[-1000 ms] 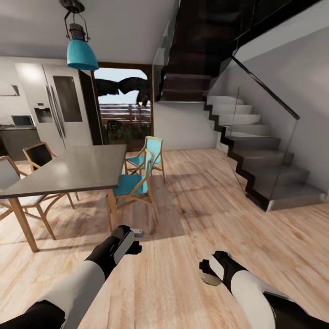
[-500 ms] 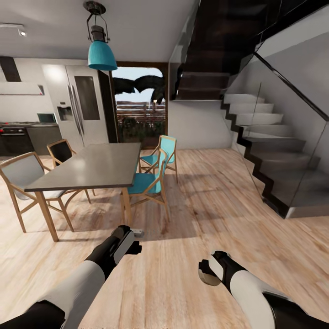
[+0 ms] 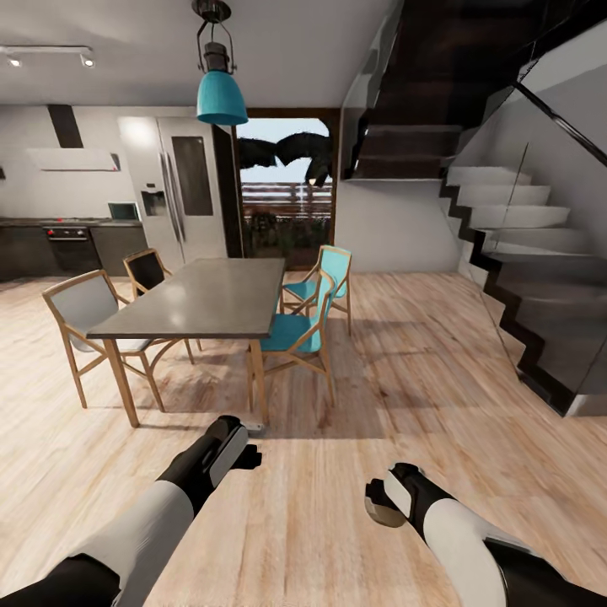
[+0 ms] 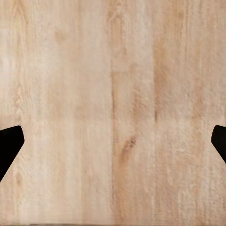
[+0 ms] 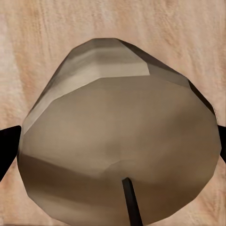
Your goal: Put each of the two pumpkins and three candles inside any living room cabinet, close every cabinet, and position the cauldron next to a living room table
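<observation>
My right gripper (image 3: 379, 503) is shut on a candle (image 3: 373, 509), a squat pale grey-green cylinder; in the right wrist view the candle (image 5: 117, 136) sits between the dark fingertips (image 5: 7, 146) with its wick toward the camera. My left gripper (image 3: 249, 445) hangs open over bare wood floor, and its fingertips (image 4: 8, 143) stand far apart with nothing between them. Both grippers are held low in front of me. The pumpkins, the cabinet and the cauldron are out of view.
A grey dining table (image 3: 202, 295) with wooden chairs, two of them teal (image 3: 295, 333), stands ahead on the left. A glass-railed staircase (image 3: 531, 278) rises at the right. The kitchen with a fridge (image 3: 181, 190) lies behind. Wood floor (image 3: 405, 379) stretches between table and stairs.
The camera has turned left, so table, stairs and kitchen slid right in the picture. Both arms keep their pose, and the candle stays in the right gripper.
</observation>
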Controlling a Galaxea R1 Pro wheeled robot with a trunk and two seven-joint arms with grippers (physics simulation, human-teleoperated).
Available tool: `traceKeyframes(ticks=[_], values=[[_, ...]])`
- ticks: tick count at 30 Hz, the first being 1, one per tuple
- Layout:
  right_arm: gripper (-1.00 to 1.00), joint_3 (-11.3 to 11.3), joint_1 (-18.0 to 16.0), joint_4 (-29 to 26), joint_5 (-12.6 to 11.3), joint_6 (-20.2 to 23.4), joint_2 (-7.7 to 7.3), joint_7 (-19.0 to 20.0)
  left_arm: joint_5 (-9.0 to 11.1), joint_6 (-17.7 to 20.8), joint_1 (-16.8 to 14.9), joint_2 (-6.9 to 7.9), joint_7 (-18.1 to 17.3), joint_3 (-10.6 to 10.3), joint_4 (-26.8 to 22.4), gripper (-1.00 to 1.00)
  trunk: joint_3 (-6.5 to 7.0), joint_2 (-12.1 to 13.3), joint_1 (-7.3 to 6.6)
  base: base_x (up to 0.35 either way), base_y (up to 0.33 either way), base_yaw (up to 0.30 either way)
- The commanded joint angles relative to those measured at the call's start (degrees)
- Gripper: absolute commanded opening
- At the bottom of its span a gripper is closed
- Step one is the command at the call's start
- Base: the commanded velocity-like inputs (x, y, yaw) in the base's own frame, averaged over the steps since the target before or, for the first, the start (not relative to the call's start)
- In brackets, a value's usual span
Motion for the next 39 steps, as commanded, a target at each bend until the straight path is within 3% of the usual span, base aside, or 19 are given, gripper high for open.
traceKeyframes(ticks=[1,39], values=[[-1.00,-0.3,0.0,-0.2,0.1,0.3,0.04,-0.2,0.6,0.1,-0.1,0.03,0.5,-0.2,-0.1,1.00,-0.12,0.0,-0.01,0.000,0.000,0.207],[-1.00,-0.2,0.0,-0.2,0.3,0.3,-0.04,-0.2,0.3,0.0,0.0,0.03,0.6,-0.2,-0.1,1.00,-2.80,0.0,-0.01,0.000,0.000,0.180]])
